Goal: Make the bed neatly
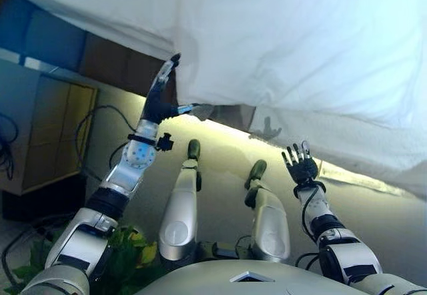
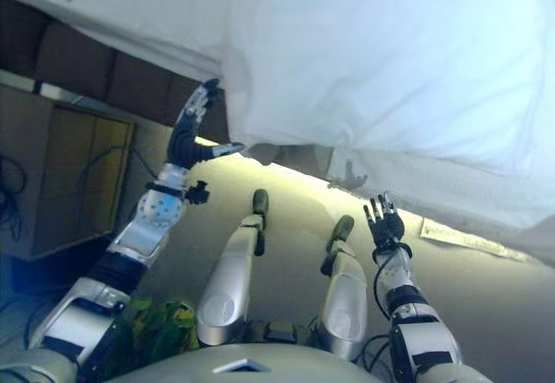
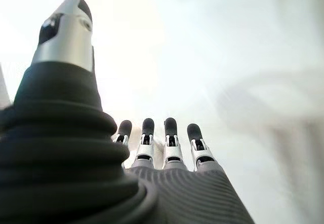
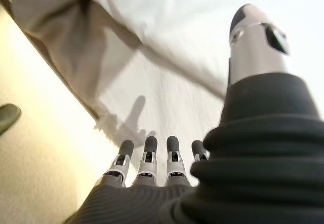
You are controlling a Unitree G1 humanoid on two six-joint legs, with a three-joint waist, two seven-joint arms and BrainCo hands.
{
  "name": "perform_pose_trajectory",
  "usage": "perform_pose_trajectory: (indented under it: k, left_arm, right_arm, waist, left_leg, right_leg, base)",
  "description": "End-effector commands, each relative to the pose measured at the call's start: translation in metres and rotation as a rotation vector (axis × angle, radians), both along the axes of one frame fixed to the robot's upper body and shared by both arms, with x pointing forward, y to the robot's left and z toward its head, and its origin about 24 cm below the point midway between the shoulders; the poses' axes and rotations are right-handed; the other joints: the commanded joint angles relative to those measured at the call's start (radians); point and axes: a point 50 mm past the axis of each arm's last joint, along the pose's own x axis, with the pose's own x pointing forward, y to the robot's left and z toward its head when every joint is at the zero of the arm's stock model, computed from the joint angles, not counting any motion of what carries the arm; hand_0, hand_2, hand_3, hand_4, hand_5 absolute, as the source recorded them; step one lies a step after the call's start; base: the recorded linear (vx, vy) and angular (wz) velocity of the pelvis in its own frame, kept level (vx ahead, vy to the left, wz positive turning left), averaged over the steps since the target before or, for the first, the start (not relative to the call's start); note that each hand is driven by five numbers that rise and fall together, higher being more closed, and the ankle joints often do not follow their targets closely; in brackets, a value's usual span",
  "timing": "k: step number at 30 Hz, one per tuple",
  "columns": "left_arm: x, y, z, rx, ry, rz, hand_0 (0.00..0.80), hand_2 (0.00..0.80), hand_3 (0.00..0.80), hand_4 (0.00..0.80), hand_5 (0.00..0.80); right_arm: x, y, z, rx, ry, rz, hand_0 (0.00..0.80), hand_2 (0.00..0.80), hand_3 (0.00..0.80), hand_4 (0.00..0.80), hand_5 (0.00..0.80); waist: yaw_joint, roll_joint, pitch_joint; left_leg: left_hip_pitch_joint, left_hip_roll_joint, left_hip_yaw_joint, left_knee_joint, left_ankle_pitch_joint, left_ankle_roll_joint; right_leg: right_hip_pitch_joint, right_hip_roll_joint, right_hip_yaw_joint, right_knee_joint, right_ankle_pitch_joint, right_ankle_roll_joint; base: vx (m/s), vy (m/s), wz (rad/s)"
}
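Filling the upper part of both eye views, the wide white cloth bed cover drapes over the bed's edge and hangs toward the pale beige floor, with a brown wooden bedside cabinet standing at the left. The left hand reaches up at the cover's hanging corner, fingers straight and released, grasping nothing. The right hand hovers just beneath the cover's lower hem, fingers spread and released, apart from the cloth.
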Motion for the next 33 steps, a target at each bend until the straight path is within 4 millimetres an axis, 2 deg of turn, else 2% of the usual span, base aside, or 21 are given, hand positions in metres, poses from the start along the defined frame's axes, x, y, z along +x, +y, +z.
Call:
perform_pose_trajectory:
  k: [1,6,14,25,30,33]
  left_arm:
    - [-0.005,-0.023,0.035,0.039,-0.244,-0.026,0.000,0.000,0.000,0.000,0.000]
    - [0.002,-0.045,0.045,0.144,-0.392,0.068,0.000,0.000,0.000,0.000,0.000]
    - [0.009,-0.053,0.054,0.350,-0.653,0.260,0.000,0.000,0.000,0.000,0.000]
    - [0.015,-0.069,0.066,0.463,-0.724,0.290,0.000,0.000,0.000,0.000,0.000]
    - [0.019,-0.076,0.068,0.558,-0.765,0.297,0.000,0.000,0.000,0.000,0.000]
    - [0.025,-0.072,0.071,0.607,-0.744,0.347,0.000,0.000,0.000,0.000,0.000]
  right_arm:
    - [0.000,-0.008,0.010,-0.012,-0.044,-0.032,0.000,0.000,0.000,0.000,0.000]
    - [0.010,0.005,0.016,-0.020,-0.048,0.026,0.000,0.000,0.000,0.000,0.000]
    - [0.020,0.026,0.028,-0.012,-0.096,0.123,0.000,0.000,0.000,0.000,0.000]
    - [0.025,0.044,0.049,0.024,-0.223,0.212,0.000,0.000,0.000,0.000,0.000]
    - [0.027,0.042,0.061,0.011,-0.273,0.221,0.000,0.000,0.000,0.000,0.000]
    - [0.026,0.039,0.066,-0.003,-0.303,0.229,0.000,0.000,0.000,0.000,0.000]
  waist:
    - [-0.025,-0.004,0.019]
    - [-0.065,-0.017,0.050]
    - [-0.112,-0.044,0.052]
    - [-0.169,-0.062,0.052]
    - [-0.197,-0.062,0.052]
    - [-0.213,-0.062,0.052]
  left_leg:
    - [-0.122,0.030,-0.053,0.075,0.054,-0.080]
    - [-0.127,0.041,-0.050,0.089,0.052,-0.079]
    - [-0.190,0.066,-0.063,0.163,0.009,-0.070]
    - [-0.307,0.064,-0.049,0.245,-0.026,-0.032]
    - [-0.352,0.066,-0.041,0.263,-0.029,-0.024]
    - [-0.373,0.068,-0.035,0.269,-0.031,-0.021]
  right_leg:
    - [0.093,-0.073,0.009,-0.040,0.044,0.081]
    - [0.046,-0.066,0.037,-0.020,0.049,0.080]
    - [-0.119,-0.048,0.081,0.073,0.043,0.067]
    - [-0.338,-0.042,0.147,0.224,0.023,0.056]
    - [-0.406,-0.033,0.164,0.257,0.023,0.054]
    - [-0.441,-0.026,0.170,0.272,0.024,0.053]
  base:
    - [-0.066,0.006,-0.27]
    - [-0.042,0.027,-0.30]
    - [0.006,0.037,-0.22]
    - [0.011,0.011,-0.15]
    - [0.009,0.004,-0.03]
    - [0.012,0.010,-0.03]
